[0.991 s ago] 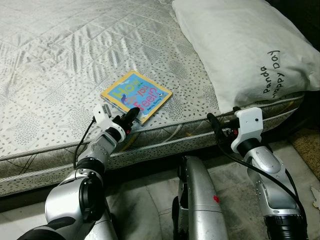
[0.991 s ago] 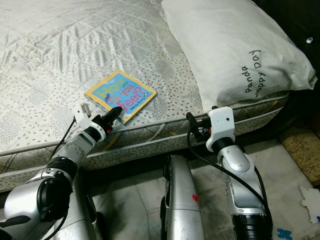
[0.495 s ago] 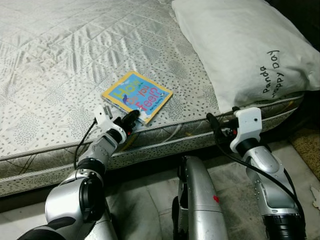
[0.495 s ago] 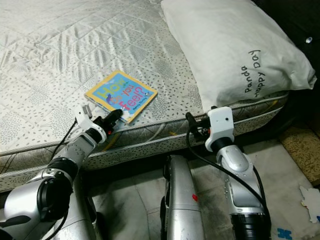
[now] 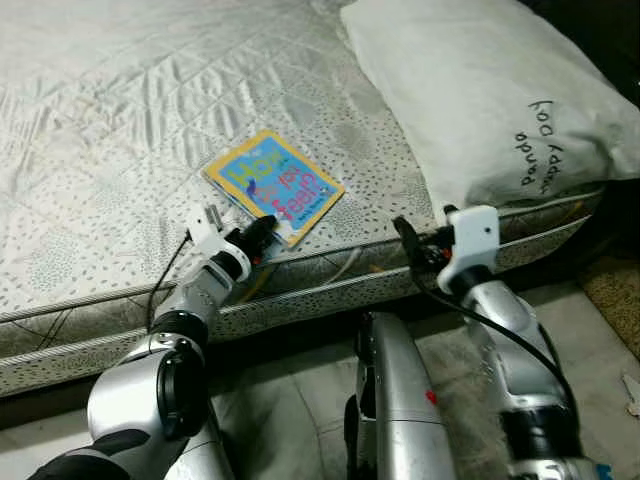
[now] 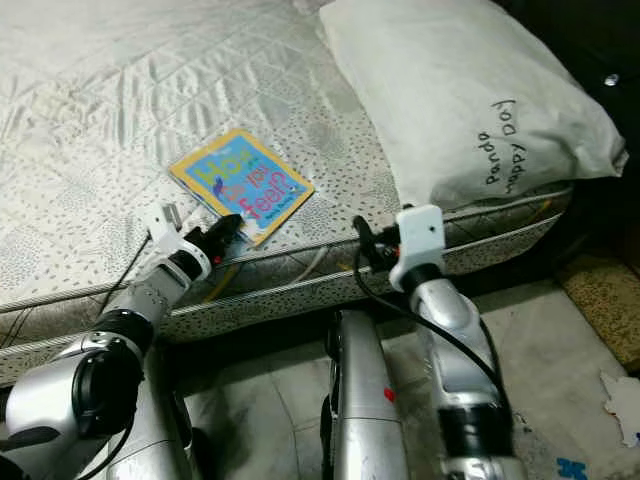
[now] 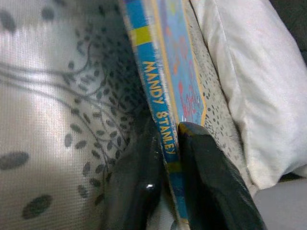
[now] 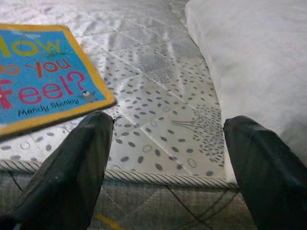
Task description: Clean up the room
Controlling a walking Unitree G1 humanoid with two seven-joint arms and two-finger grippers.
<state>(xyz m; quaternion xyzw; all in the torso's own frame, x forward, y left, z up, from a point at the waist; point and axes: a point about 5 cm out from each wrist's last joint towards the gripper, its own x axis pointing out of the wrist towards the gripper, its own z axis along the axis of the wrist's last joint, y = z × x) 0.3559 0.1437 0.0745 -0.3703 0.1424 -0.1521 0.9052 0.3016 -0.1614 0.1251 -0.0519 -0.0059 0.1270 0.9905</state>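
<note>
Left gripper [image 5: 262, 231] pinching the near corner of the picture book [image 5: 273, 186] at the mattress edge.

The book's blue spine sits squeezed between the two black fingers [image 7: 211, 182], which are closed down to its thickness; the rest of it is tilting up off the mattress [image 5: 110, 130]. The right gripper [image 8: 168, 158] is spread wide with nothing in it, hovering at the mattress edge between book and pillow [image 5: 480, 90]. One book, one white pillow with handwriting. The mattress is pale, quilted and speckled; below it is a light tiled floor [image 5: 300, 400].
</note>
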